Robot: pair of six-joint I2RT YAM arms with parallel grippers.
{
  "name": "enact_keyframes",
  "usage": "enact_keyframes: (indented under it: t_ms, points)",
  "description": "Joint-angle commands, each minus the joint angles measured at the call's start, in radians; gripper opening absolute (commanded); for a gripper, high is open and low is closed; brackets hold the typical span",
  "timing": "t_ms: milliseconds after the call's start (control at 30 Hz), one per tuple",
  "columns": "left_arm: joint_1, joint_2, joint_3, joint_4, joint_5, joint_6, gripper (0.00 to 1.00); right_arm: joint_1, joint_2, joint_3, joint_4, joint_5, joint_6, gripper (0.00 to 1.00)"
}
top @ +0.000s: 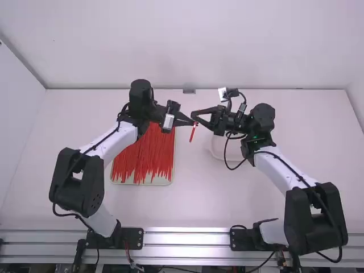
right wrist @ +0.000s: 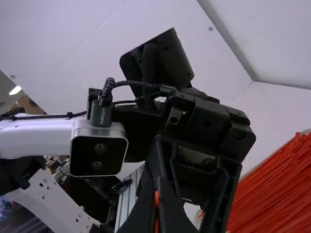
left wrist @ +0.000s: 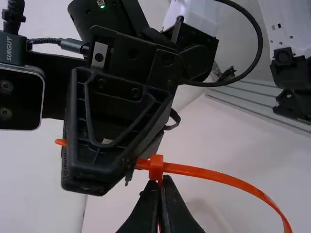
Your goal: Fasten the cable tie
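Left fingers (left wrist: 146, 209) pressed together, pinching tie (left wrist: 204, 173) just under its head. Right fingers (right wrist: 144, 204) also pinch the tie, meeting the left tip to tip. Tie is held above worktop (top: 227, 182), tail hanging toward 6 o'clock. Pile (top: 145, 153) of red ties lies at 8 o'clock from it.

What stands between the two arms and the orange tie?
Nothing visible does. The left end effector and the right end effector are both shut on the cable tie, which hangs between them.
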Motion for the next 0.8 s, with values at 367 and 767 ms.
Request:
enact_keyframes:
  t_ms: [367, 767]
  points:
    - [0.013, 0.002, -0.085, -0.013, -0.070, -0.082, 0.02, -0.003, -0.011, 0.013, 0.034, 0.037, 0.014, 0.00]
    - [0.013, 0.002, -0.129, 0.000, -0.075, -0.084, 0.02, -0.004, -0.011, 0.013, 0.034, 0.045, 0.016, 0.00]
